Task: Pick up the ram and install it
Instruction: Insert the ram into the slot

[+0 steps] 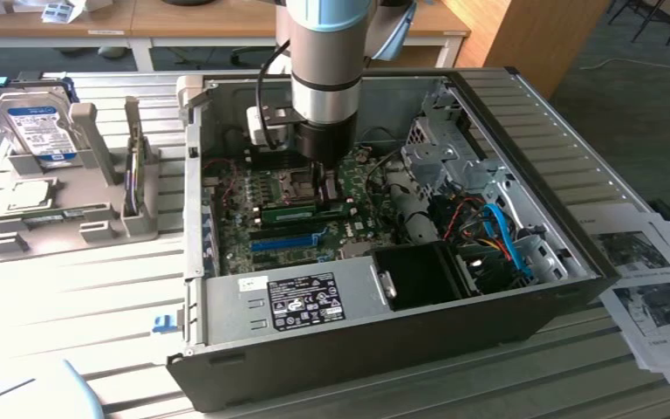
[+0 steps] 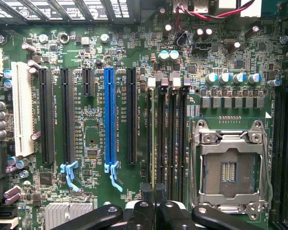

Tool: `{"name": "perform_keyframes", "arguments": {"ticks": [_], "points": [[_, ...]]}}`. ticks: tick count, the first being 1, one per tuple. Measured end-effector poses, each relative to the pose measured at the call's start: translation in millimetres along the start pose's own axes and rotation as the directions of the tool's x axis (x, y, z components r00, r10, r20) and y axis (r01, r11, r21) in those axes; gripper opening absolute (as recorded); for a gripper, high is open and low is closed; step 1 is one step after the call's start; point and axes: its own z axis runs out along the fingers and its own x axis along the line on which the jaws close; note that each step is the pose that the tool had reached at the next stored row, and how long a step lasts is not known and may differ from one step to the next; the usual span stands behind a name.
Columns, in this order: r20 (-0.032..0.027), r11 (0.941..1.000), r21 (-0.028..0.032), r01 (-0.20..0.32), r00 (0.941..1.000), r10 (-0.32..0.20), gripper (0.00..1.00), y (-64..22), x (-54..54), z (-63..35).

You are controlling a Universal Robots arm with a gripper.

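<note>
The circuit board [image 2: 93,129] is green, speckled with tiny silver and black parts, and carries one bright blue slot [image 2: 110,115], a white slot [image 2: 21,110] and several black slots [image 2: 46,115]. In the dark grey case [image 1: 347,349] a green memory stick [image 1: 292,212] shows below the silver and pale blue arm [image 1: 325,52]. At the exterior view's left, a drive [image 1: 35,127] wears a blue-and-white label.

Slatted table [image 1: 79,297] bears open computer case [image 1: 370,353], grey parts rack [image 1: 50,237]; printed sheets [image 1: 652,284] alongside.
</note>
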Motion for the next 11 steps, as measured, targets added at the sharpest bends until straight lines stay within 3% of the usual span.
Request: {"name": "perform_keyframes", "arguments": {"ticks": [5, 6, 11], "points": [[0.0001, 1.0000, 0.0000, 0.000, 1.0000, 0.000, 0.12, 0.0, 0.0, 0.0], [0.0001, 1.0000, 0.0001, 0.000, 1.0000, 0.000, 0.18, 0.0, 0.0, 0.0], [0.0000, 1.0000, 0.0000, 0.000, 1.0000, 0.000, 0.18, 0.0, 0.0, 0.0]]}}
